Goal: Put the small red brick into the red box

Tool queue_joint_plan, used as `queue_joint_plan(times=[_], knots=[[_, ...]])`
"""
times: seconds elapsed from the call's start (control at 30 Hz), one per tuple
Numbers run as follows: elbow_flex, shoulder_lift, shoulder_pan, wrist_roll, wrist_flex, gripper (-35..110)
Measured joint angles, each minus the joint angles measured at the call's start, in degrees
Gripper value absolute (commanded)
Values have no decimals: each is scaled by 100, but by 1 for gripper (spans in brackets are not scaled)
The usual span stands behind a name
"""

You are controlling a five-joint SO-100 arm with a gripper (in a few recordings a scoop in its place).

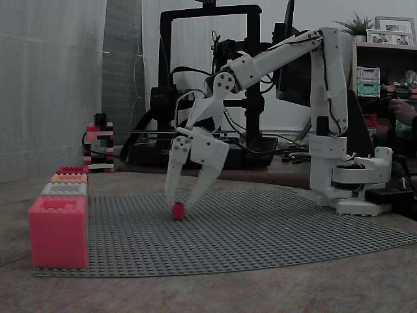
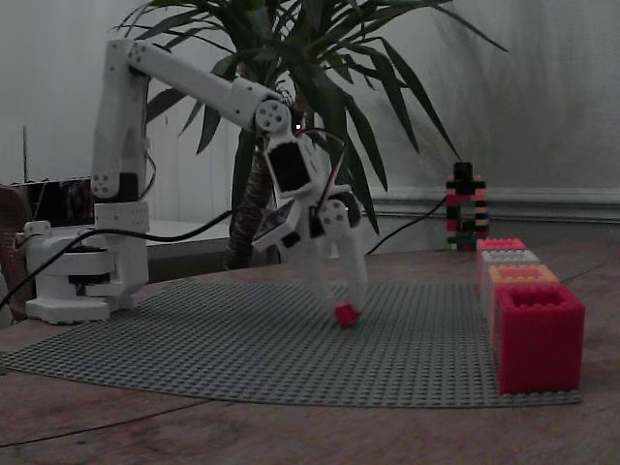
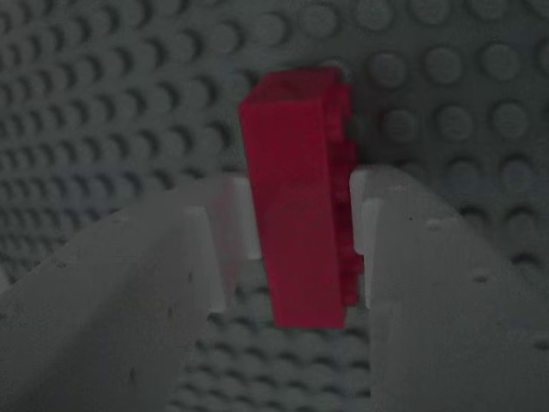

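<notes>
Centrally, on the grey studded baseplate (image 1: pixel 273 228) (image 2: pixel 194 339): white claw (image 1: pixel 179 203) (image 2: pixel 345 302) (image 3: pixel 296 232) lowered to the plate, tips down, pinching the small red brick (image 1: pixel 177 210) (image 2: pixel 345 313) (image 3: pixel 296 197) from two sides. Seen from the wrist: one fingertip (image 3: pixel 227 236) against the brick's smooth face, the other against its studded face, with the studs turned sideways toward the right of the picture. Brick low at the plate's surface, about midway across it, in both fixed views; actual contact with the plate hard to judge.

At a near corner of the baseplate: open-topped red box (image 1: pixel 57 231) (image 2: pixel 539 334), well apart from the brick, to the left in one fixed view and to the right in the other. Directly behind it, along the same edge of the plate: a row of further boxes (image 1: pixel 65 189) (image 2: pixel 511 260), colours uncertain in the dim light.

Beyond the plate, on the wooden counter (image 1: pixel 260 293) (image 2: pixel 291 436): a small multicoloured brick tower (image 1: pixel 98 145) (image 2: pixel 466 208). Arm base (image 1: pixel 355 186) (image 2: pixel 73 281) at the plate's far side. Behind the arm: a black printer frame (image 1: pixel 207 39) in one fixed view, a potted palm (image 2: pixel 320 58) in the other.
</notes>
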Motion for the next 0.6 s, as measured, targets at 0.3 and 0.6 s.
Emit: queue_joint_plan(times=[0.3, 0.6], knots=[[-475, 202, 536, -35, -413, 0], [-1380, 211, 1459, -571, -1538, 0]])
